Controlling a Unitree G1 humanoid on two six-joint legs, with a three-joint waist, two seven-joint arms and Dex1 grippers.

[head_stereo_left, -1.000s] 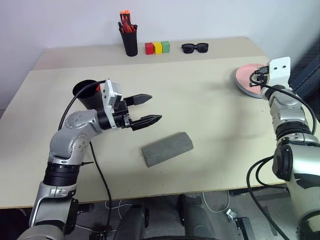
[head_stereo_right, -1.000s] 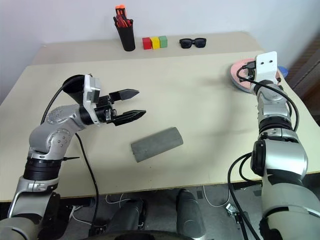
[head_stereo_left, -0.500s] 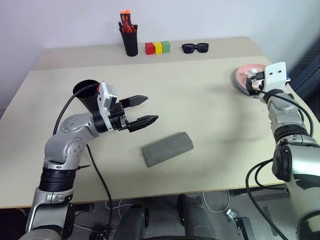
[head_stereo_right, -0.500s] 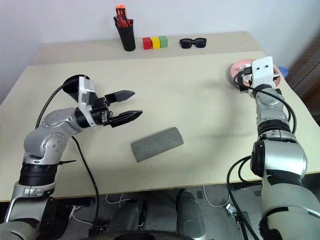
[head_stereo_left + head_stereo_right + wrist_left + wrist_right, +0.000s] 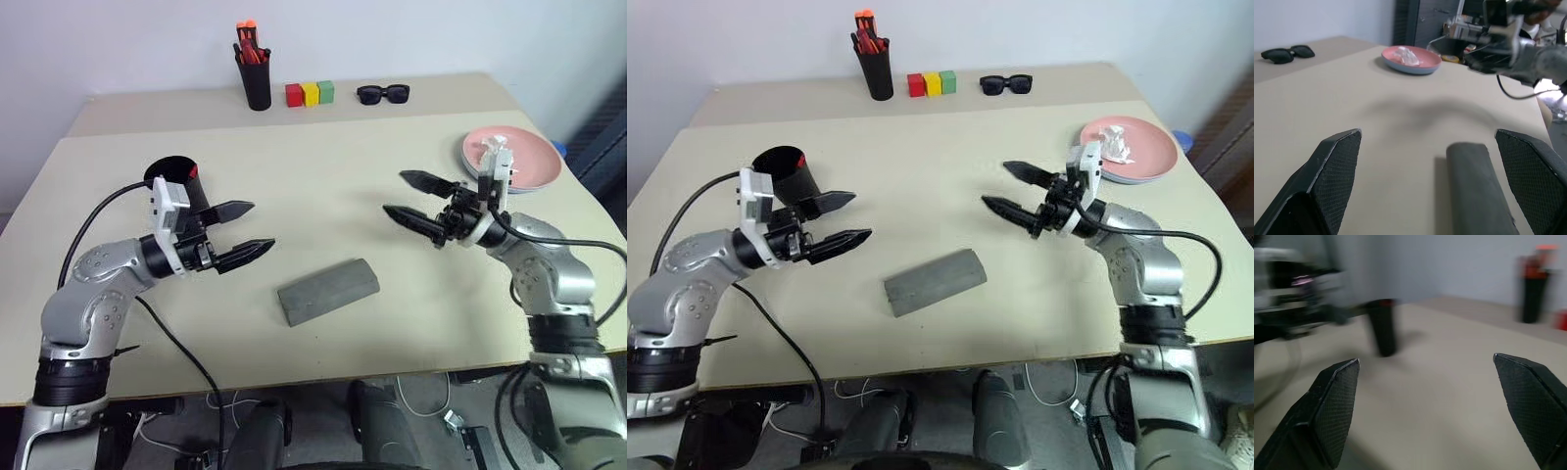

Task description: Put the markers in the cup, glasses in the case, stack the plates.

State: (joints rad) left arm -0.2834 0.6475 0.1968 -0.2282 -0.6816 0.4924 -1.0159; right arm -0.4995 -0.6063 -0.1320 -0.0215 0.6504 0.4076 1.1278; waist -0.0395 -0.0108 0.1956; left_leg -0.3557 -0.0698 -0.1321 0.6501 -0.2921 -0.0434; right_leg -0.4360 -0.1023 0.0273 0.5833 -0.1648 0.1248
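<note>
- Left gripper [image 5: 255, 228]: fingers spread wide, nothing between them. It hangs over the bench [image 5: 333, 186] at left, pointing right, just in front of the cup [image 5: 174, 183].
- Right gripper [image 5: 411, 198]: fingers also wide apart and empty. It hangs over the bench right of centre, pointing left toward the other gripper.
- Cup: upright at left; a red cap shows at its rim, so at least one marker [image 5: 192, 172] stands inside. Cannot tell whether the white one is in there too.
- Case [image 5: 327, 291]: closed, lying flat on the near centre of the bench, between the two grippers and nearer than both, touching neither. Glasses lie at the far edge.
- Plates [image 5: 534, 162]: at the far right edge, the pink one on top with a blue-grey rim showing just beneath it, so stacked. A small white crumpled object [image 5: 1405, 53] lies on the pink plate.
- Far edge of the bench: pen cup [image 5: 256, 80] with orange-red pens, three coloured blocks [image 5: 309, 93] (red, yellow, green) in a row, black sunglasses [image 5: 383, 93] to their right.
</note>
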